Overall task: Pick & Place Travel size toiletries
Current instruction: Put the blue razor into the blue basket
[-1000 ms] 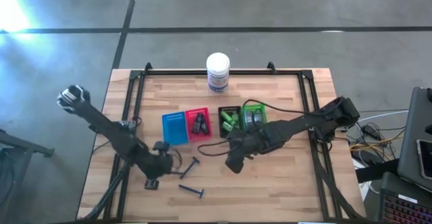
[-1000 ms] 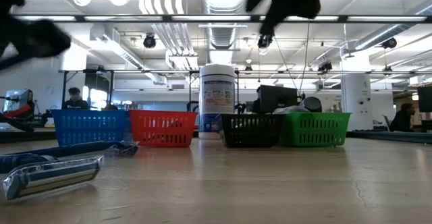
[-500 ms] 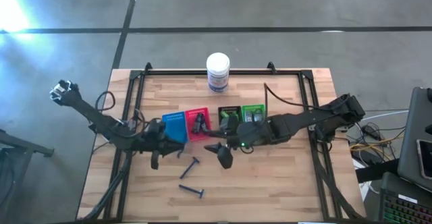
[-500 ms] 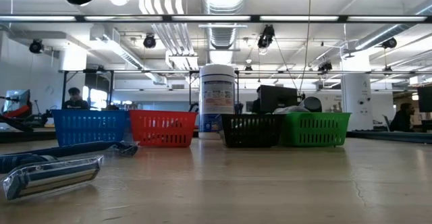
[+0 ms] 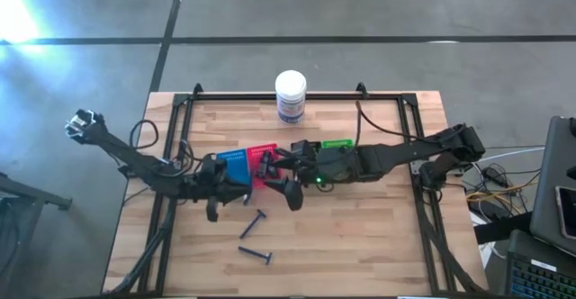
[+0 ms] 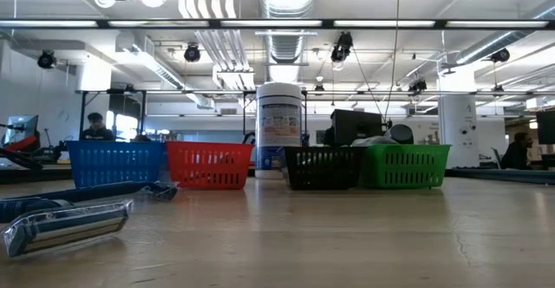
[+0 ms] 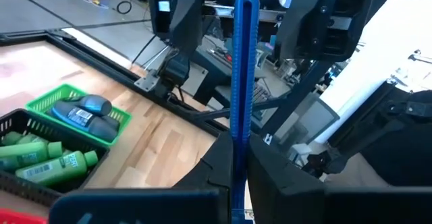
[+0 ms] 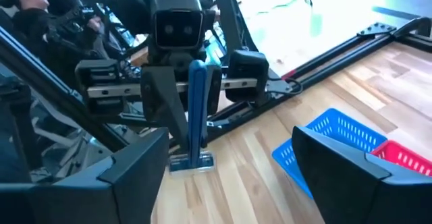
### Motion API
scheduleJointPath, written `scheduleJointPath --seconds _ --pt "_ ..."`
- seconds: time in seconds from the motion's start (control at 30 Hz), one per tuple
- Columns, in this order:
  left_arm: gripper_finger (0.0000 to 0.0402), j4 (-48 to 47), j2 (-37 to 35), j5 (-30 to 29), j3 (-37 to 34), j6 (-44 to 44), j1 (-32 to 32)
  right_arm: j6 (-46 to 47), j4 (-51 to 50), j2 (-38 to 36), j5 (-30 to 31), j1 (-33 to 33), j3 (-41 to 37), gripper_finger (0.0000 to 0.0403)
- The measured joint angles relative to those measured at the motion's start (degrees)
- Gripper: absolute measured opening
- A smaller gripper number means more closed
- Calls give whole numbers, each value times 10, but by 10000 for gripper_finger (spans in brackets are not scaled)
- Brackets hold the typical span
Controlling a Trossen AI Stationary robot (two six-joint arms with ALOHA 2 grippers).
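Gripping a thin razor with a long blue handle (image 7: 243, 82) in the left gripper (image 5: 214, 191), fingers pressed together on the handle, just in front of the small blue slatted tray (image 5: 232, 166) near the middle of the wooden table (image 5: 378, 245). Facing it head-on with the right gripper (image 5: 286, 189), fingers spread wide and holding nothing, near the left gripper but not touching it or the razor.

Judging by the right wrist view, lining up for a hand-over: showing the blue handle side-on, straight ahead and in the gap between the two dark fingers (image 8: 135, 177), with the long axis lying across the right gripper's line of approach instead of pointing at it. Probably calling for a straight push forward until the spread fingers bracket the free length of the handle, then a squeeze before any release on the left.

Leaving two more dark-handled razors (image 5: 256, 220) lying flat on the bare wood nearer the front edge, apart from both grippers. Already holding items: the green tray (image 7: 67, 119) with grey oblong bottles, the black tray (image 7: 27, 123) with green tubes.
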Motion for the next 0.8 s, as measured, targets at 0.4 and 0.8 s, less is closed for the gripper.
scheduleJointPath --seconds 0.4,0.8 --pt "24 15 25 43 17 -1 43 -15 43 26 -13 -7 0 322" --pt "25 35 41 53 23 2 49 -21 65 26 -30 -19 0 297"
